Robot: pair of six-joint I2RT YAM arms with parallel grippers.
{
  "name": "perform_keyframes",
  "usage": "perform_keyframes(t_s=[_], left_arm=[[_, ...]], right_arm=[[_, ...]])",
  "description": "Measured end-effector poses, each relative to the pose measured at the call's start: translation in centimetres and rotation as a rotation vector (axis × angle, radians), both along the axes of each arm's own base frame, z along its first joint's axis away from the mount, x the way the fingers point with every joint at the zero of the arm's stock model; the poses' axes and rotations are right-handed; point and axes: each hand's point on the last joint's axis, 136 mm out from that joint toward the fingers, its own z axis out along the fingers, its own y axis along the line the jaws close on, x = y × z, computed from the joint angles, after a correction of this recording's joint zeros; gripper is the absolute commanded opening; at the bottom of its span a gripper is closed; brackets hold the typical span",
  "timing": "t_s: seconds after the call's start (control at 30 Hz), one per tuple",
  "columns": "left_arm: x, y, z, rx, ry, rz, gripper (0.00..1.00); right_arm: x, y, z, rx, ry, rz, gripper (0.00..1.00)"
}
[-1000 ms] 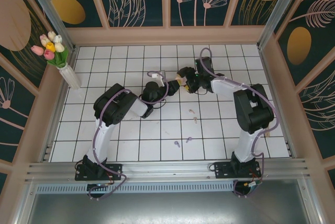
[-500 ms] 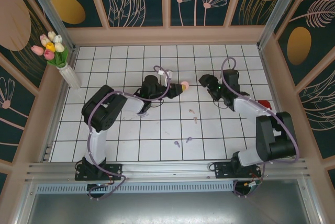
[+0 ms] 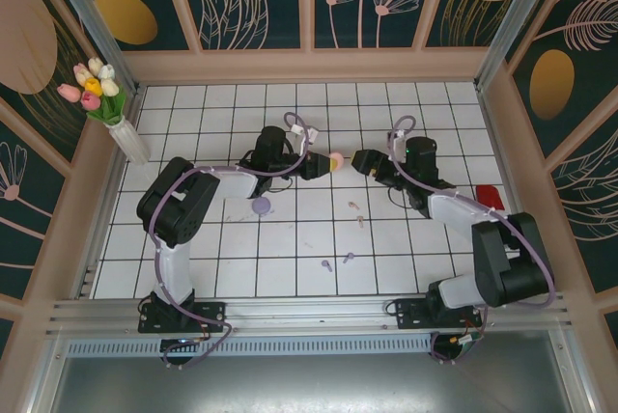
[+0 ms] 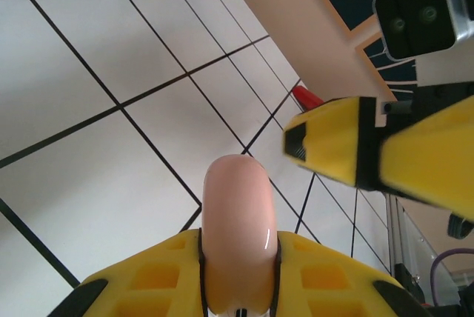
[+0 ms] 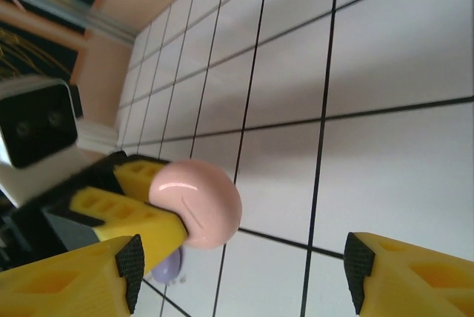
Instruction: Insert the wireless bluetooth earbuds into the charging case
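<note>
Your left end effector [image 3: 323, 164] grips the pink charging case [image 3: 337, 159], half hidden in its jaws; your right end effector [image 3: 362, 162] gapes wide beside it. On the bench [image 3: 193, 259] lie pink earbuds [image 3: 361, 221] and lilac earbuds [image 3: 327, 264], mere specks.

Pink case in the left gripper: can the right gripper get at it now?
Probably yes. The open right gripper faces the pink case, whose rounded end sticks out of the left gripper; nothing stands between them.
</note>
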Motion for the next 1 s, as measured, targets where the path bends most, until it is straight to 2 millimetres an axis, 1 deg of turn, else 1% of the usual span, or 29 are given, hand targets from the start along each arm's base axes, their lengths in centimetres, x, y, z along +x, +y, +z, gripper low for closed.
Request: perform_keyframes(t_s=[0.13, 0.27, 0.5, 0.77, 0.93, 1.0], left_arm=[[-0.2, -0.1, 0.0, 0.006, -0.001, -0.013, 0.04], [-0.3, -0.1, 0.0, 0.009, 0.0, -0.022, 0.04], [-0.3, -0.1, 0.0, 0.01, 0.002, -0.022, 0.04], [-0.4, 0.0, -0.2, 0.014, 0.007, -0.021, 0.03], [-0.2, 0.3, -0.3, 0.019, 0.017, -0.016, 0.03], [-0.3, 0.3, 0.0, 0.013, 0.013, -0.021, 0.03]], right_arm=[[0.0, 1.2, -1.2, -0.021, 0.019, 0.04, 0.72], [0.4, 1.7, -1.7, -0.028, 0.029, 0.051, 0.71], [1.1, 1.9, -2.4, -0.037, 0.045, 0.05, 0.69], [1.2, 1.9, -3.1, -0.044, 0.06, 0.047, 0.67], [1.9, 1.6, -4.2, -0.057, 0.087, 0.025, 0.64], [2.2, 1.3, -4.9, -0.063, 0.104, 0.013, 0.64]])
